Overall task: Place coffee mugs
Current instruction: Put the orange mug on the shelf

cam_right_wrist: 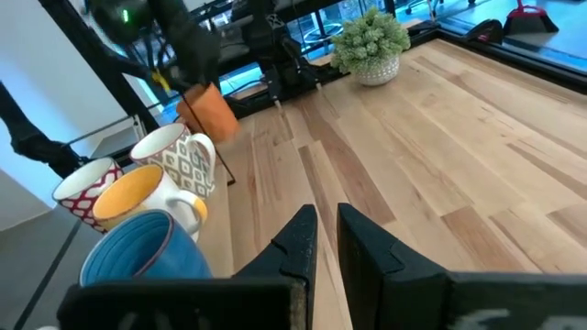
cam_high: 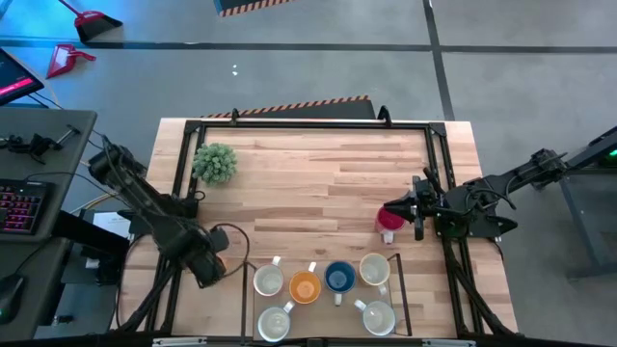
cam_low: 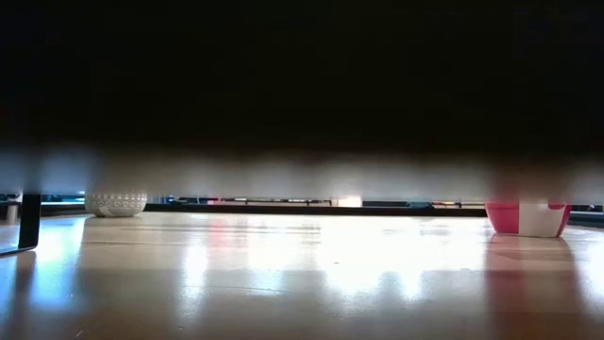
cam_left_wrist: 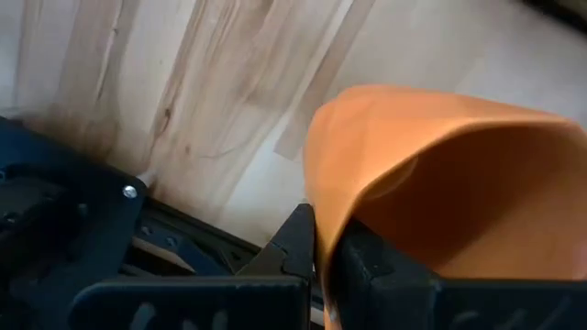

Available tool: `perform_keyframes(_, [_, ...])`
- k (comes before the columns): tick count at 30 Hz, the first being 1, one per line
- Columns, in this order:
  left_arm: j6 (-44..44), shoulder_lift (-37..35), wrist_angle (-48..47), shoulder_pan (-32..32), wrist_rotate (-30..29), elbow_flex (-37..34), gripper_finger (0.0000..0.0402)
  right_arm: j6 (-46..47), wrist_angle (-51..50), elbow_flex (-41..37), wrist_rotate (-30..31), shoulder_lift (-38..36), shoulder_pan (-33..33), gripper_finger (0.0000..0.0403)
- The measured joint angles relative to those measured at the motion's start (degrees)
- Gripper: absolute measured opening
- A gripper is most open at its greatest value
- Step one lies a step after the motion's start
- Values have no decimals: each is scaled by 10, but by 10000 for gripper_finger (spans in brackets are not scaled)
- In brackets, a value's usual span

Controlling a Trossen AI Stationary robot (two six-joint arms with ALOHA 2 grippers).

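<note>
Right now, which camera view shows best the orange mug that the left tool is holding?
The left wrist view: the orange mug fills the picture, its rim pinched in the left tool. The right wrist view shows it whole but far off, held off the table. In the high view it is a small orange patch at the tool. The low view does not show it.

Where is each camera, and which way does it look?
High: above, straight down on table and both arms.
Low: tabletop height, across to plant and red mug; no arm clear.
Left wrist: on left arm, past left gripper shut on orange mug.
Right wrist: on right arm, past right gripper; shares that orange mug.
</note>
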Motion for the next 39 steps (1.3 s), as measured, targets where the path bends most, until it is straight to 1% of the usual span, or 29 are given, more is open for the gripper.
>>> perform_keyframes(4, [-7, -64, -2, 17, -1, 0, 5, 0, -11, 0, -3, 0, 0, 24])
perform_keyframes(7, [-4, -105, -3, 35, -15, 2, 5, 0, -22, 0, -3, 0, 0, 24])
perform_keyframes(11, [47, -141, -11, 78, -54, 19, 5, 0, -32, 0, -3, 0, 0, 24])
perform_keyframes(14, [100, -145, -38, 128, -77, 35, 5, 0, -36, 0, -3, 0, 0, 24])
perform_keyframes(17, [173, -132, -60, 188, -78, 52, 5, 0, -40, 0, -3, 0, 0, 24])
perform_keyframes(20, [265, -112, -59, 246, -79, 78, 5, 0, -42, 0, -3, 0, 0, 24])
perform_keyframes(24, [371, -79, -55, 319, -98, 126, 5, 0, -50, 0, -3, 0, 0, 24])
perform_keyframes(27, [436, -45, -53, 359, -100, 169, 5, 1, -54, 0, -3, 0, 0, 24])
perform_keyframes(30, [497, -6, -53, 381, -93, 225, 5, 17, -61, 0, -3, 0, 0, 24])
perform_keyframes(33, [548, 29, -54, 390, -97, 294, 5, 41, -75, 0, -6, 0, 0, 24])
perform_keyframes(36, [584, 57, -55, 389, -103, 362, 5, 47, -81, 0, -16, 0, 0, 24])
perform_keyframes(39, [593, 79, -57, 383, -99, 412, 5, 47, -81, 0, -23, 0, 0, 24])
